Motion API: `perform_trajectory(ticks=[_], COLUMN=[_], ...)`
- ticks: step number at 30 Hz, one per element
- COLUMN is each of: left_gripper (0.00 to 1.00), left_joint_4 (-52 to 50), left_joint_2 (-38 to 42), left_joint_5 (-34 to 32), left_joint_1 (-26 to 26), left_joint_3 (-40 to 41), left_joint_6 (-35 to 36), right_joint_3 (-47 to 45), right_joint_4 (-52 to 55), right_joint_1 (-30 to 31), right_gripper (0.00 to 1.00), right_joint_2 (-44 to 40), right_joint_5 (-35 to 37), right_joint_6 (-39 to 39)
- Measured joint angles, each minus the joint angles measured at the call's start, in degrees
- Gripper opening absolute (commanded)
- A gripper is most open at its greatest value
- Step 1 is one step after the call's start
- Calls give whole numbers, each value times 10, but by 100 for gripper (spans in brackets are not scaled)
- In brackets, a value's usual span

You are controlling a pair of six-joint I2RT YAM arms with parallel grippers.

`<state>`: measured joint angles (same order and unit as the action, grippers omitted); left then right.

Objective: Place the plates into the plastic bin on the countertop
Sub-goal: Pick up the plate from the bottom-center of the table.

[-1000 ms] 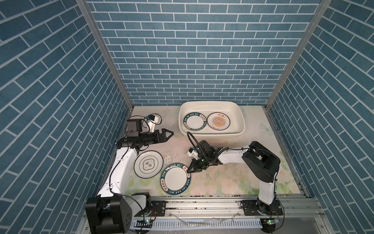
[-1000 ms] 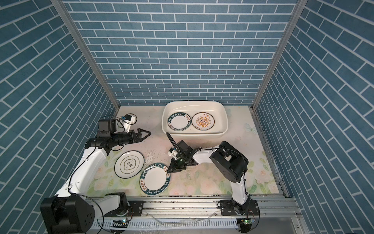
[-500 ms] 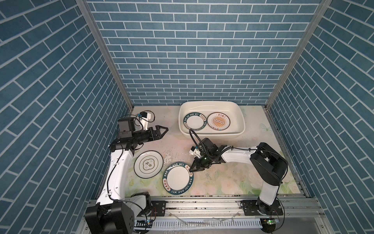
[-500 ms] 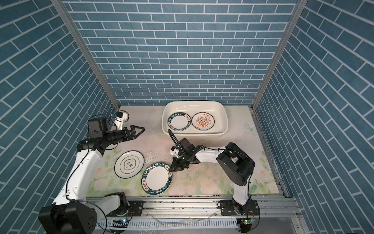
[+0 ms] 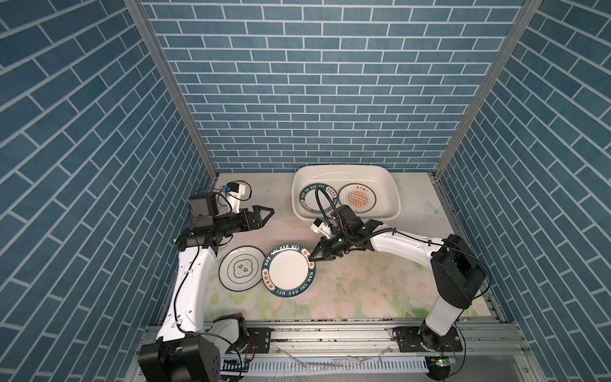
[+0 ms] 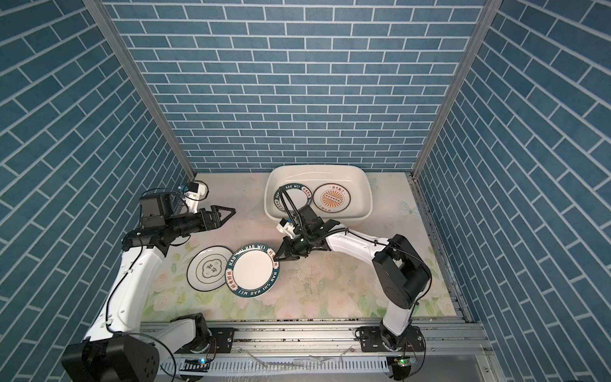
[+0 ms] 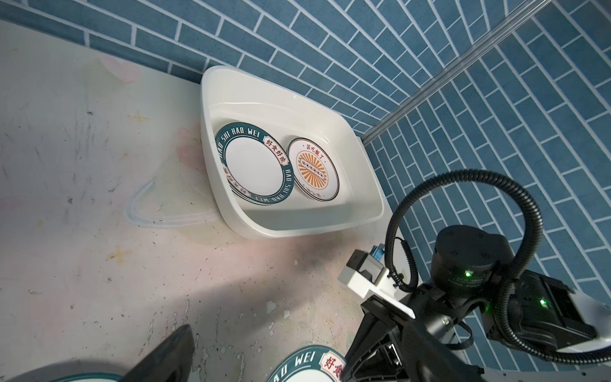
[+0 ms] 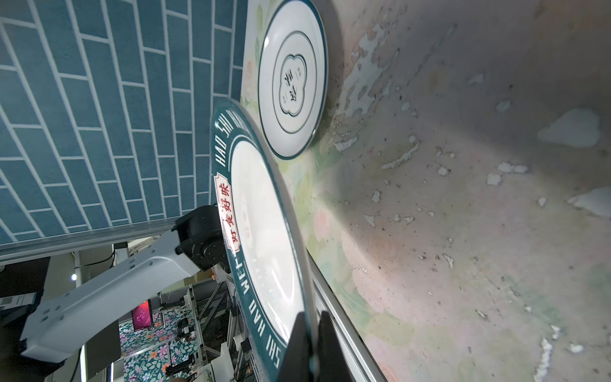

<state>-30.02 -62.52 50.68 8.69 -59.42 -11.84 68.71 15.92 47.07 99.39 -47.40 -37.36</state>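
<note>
My right gripper (image 5: 312,258) is shut on the right edge of a white plate with a teal lettered rim (image 5: 289,269). In the right wrist view that plate (image 8: 261,231) hangs tilted off the floral countertop (image 5: 363,284), its rim pinched between the fingertips (image 8: 299,344). Its left edge overlaps a black-rimmed cloud-emblem plate (image 5: 240,268) lying flat. The cream plastic bin (image 5: 344,170) at the back holds a teal lettered plate (image 5: 319,200) and an orange sunburst plate (image 5: 357,199). My left gripper (image 5: 268,216) hovers open and empty, left of the bin.
Blue brick walls close in the countertop on three sides. A metal rail (image 5: 330,334) with both arm bases runs along the front edge. The right arm's black cable (image 5: 322,201) loops over the bin's near rim. The countertop's print is scuffed and flaked near the middle.
The right gripper has lifted the teal lettered plate by its edge, so it now stands higher and overlaps the cloud plate. The left arm's elbow has drawn back slightly.
</note>
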Motion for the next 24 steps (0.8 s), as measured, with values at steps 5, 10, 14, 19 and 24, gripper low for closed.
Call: perform_trajectory(ticks=[5, 10, 14, 19, 24], left_gripper=[99, 100, 100, 99, 99], left_joint_4=[-15, -33, -38, -40, -39], left_joint_2=[13, 27, 28, 28, 26], left_joint_5=[10, 11, 13, 21, 39], left_joint_1=[0, 0, 0, 0, 0], left_joint_3=[-22, -49, -54, -54, -54], left_joint_6=[19, 43, 48, 45, 30], right_joint_3=[23, 47, 94, 151, 207], right_joint_4=[32, 68, 104, 126, 139], right_joint_1=[-33, -72, -105, -162, -225], right_gripper=[0, 0, 0, 0, 0], right_joint_2=[-6, -6, -6, -2, 32], right_joint_5=[-12, -23, -31, -50, -65], right_joint_6=[15, 23, 42, 59, 68])
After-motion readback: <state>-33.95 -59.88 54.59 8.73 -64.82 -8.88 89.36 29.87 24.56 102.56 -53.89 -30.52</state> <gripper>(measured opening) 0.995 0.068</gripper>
